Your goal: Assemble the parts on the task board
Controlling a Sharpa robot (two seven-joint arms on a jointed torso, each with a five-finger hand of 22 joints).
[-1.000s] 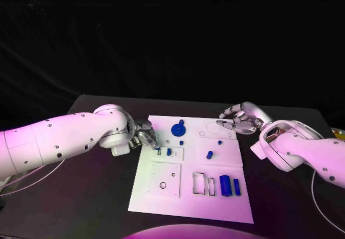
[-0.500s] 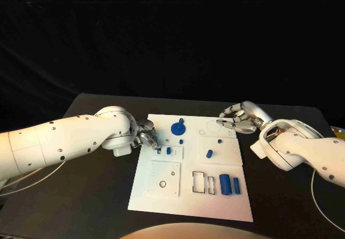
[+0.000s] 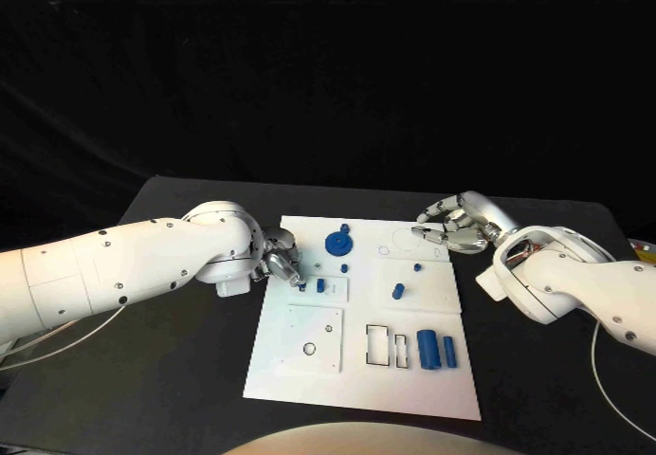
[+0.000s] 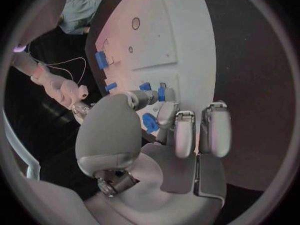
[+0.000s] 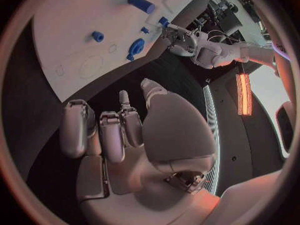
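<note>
While my left hand [image 3: 279, 263] sits at the left edge of the task board [image 3: 342, 379], its fingers [image 4: 177, 130] are bunched down close around a small blue peg [image 3: 320, 285] standing in the little plate there. Honestly I can't tell if they're actually pinching it or just crowding it. My right hand [image 3: 454, 232] hovers over the far right corner of the board, fingers curled in loosely with nothing in them.

As for handling, I'd guess these parts are hard plastic: light, stiff, a bit slick, nothing fragile. Small ones like the peg want a fingertip pinch on the sides, near the top, so the bottom stays free to seat. The two blue cylinders [image 3: 428, 350] lying at the near right will probably roll, so I'd grab them across the middle. The blue gear [image 3: 337, 247] near the far edge looks easiest to hold by its rim.
</note>
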